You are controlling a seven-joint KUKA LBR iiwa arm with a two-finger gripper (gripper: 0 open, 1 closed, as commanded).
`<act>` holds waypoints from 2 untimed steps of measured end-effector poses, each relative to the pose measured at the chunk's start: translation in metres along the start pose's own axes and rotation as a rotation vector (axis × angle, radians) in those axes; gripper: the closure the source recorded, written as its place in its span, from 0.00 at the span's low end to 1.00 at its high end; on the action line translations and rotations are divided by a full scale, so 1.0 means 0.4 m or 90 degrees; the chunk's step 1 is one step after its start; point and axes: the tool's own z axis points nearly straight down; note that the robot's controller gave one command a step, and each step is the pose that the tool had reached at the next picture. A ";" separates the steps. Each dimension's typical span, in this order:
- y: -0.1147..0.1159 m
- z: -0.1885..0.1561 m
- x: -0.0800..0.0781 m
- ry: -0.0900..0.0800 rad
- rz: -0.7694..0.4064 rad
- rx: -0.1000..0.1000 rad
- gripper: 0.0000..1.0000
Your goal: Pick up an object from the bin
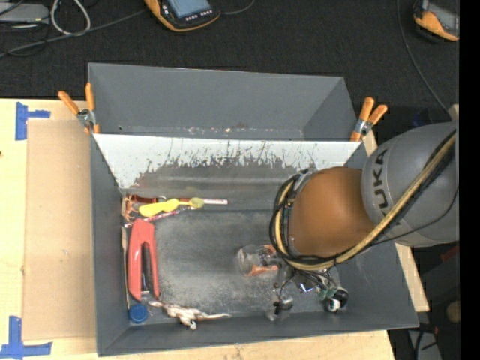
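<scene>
1. In the camera view, my arm comes in from the right and dips into the lower right part of the grey metal bin (pixel 225 111). Its orange-brown domed cover (pixel 326 212) and looped cables hang above the wrist.
2. The pincer (pixel 283 295) sits low under that cover, close to the bin floor near the front wall. The cover and cables hide too much of it, so I cannot tell whether it is apart or together.
3. The nearest thing is a small clear glassy object with an orange bit (pixel 255 259). It lies on the floor just beside the pincer, toward the bin's middle. I see nothing gripped, so I judge the pick not yet made.
4. The other things crowd the left wall, well apart from the pincer:
   - a red stapler-shaped plastic tool (pixel 140 265);
   - a yellow plastic piece (pixel 161 208) above it;
   - a blue round cap (pixel 137 314) at its lower end;
   - a pale twig-like strand (pixel 187 316) along the front.
5. I judge the clear object the easiest candidate because it lies alone on open floor. Its smooth surface may slip, though.
</scene>
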 end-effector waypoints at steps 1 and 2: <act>-0.197 -0.045 -0.061 0.004 0.157 0.002 0.00; -0.273 -0.052 -0.041 0.004 0.130 -0.001 0.00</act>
